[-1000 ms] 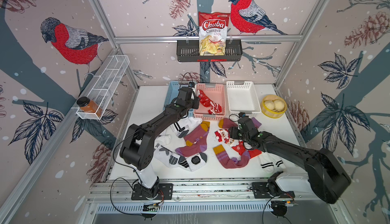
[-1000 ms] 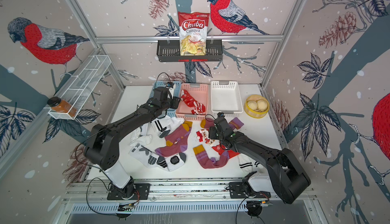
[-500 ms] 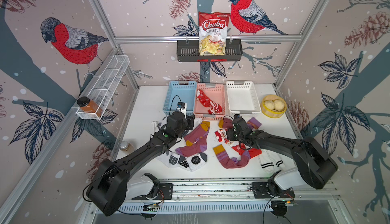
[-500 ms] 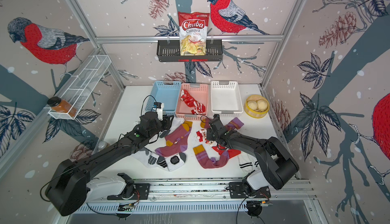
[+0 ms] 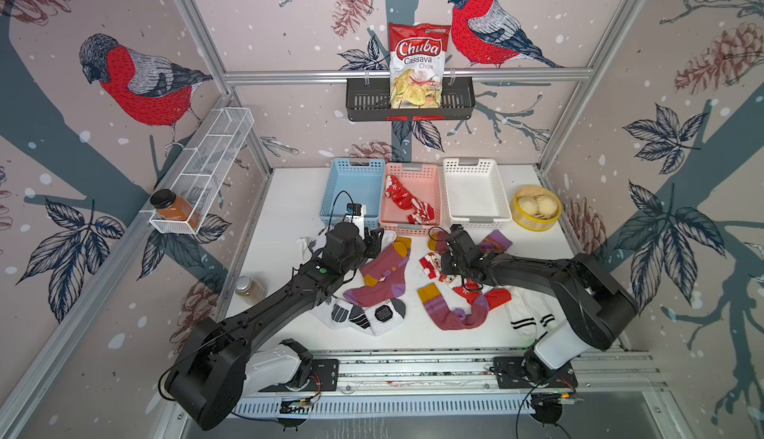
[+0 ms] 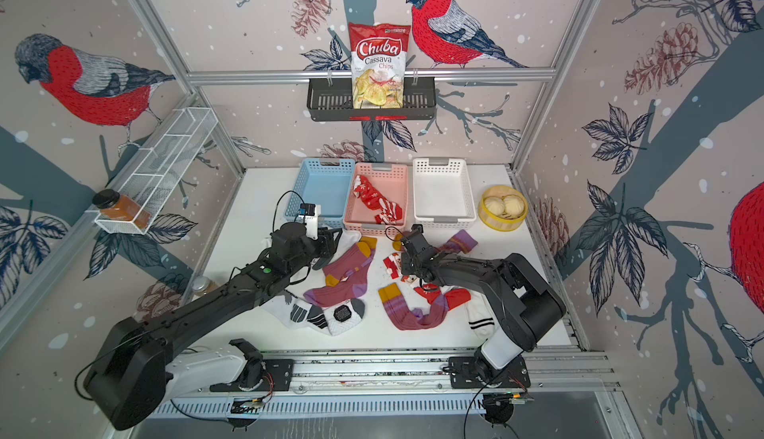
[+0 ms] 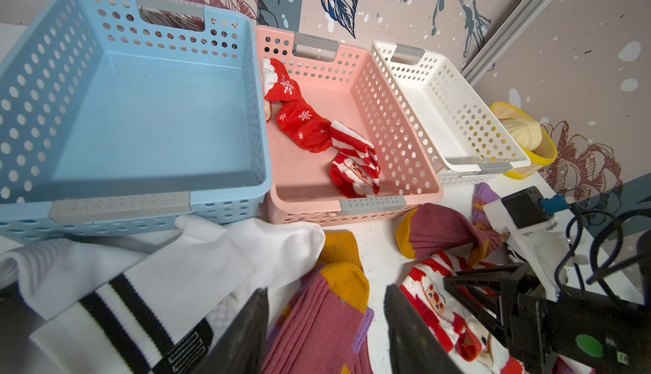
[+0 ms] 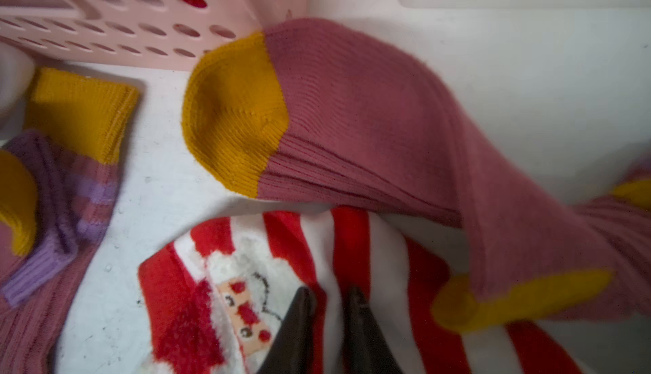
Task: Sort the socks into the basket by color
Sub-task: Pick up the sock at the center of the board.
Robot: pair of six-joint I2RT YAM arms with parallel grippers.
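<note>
Three baskets stand in a row at the back: blue (image 5: 351, 163), pink (image 5: 411, 167) and white (image 5: 471, 164). Two red Christmas socks (image 5: 407, 201) lie in the pink one. On the table lie maroon socks with mustard cuffs (image 5: 384, 271), white socks (image 5: 359, 317) and a red-and-white Santa sock (image 5: 432, 263). My right gripper (image 8: 330, 294) is closing on a fold of the Santa sock (image 8: 225, 284). My left gripper (image 7: 324, 305) hovers open well above a maroon sock (image 7: 317, 326), beside a white black-striped sock (image 7: 148, 284).
A yellow bowl of buns (image 5: 536, 208) sits right of the white basket. A small jar (image 5: 248, 288) stands at the table's left edge. A black wall shelf holds a chips bag (image 5: 417, 64); a white wire shelf (image 5: 206, 164) hangs on the left wall.
My left arm drew back from the blue basket to the socks in front of it, jaws widening. My right gripper began closing on the Santa sock.
</note>
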